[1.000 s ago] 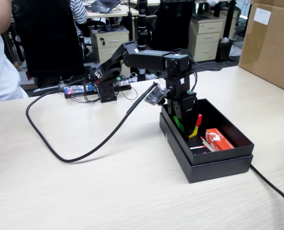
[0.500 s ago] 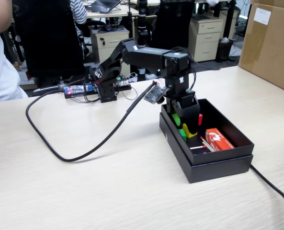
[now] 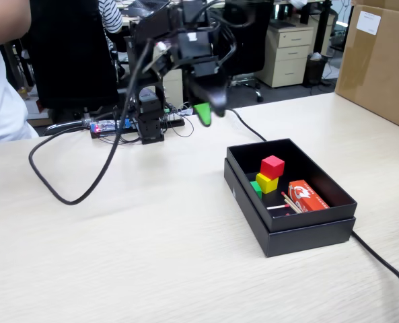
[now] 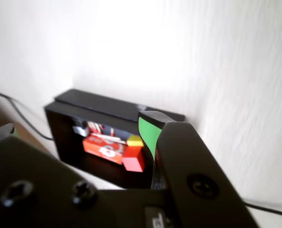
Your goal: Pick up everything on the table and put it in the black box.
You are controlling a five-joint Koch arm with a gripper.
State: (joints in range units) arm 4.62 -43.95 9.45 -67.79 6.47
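The black box (image 3: 307, 235) stands on the beige table (image 3: 152, 256) at the right. Inside it the red cube (image 3: 272, 165) rests on the yellow cube (image 3: 267, 182), with the green cube (image 3: 256, 188) low beside them. My gripper (image 3: 210, 110) hangs in the air behind and left of the box, open and empty, one jaw faced with a green pad. In the wrist view the gripper (image 4: 79, 123) frames the box (image 4: 60, 128), where the red cube (image 4: 133, 159) and yellow cube (image 4: 135, 141) show; the green cube is hidden there.
A red-and-white carton (image 3: 307, 195) and thin sticks (image 3: 290, 202) also lie in the box. A black cable (image 3: 64, 188) loops across the table at the left, and another (image 3: 387, 269) runs off at the right. A brown cardboard box (image 3: 381, 60) stands at the far right.
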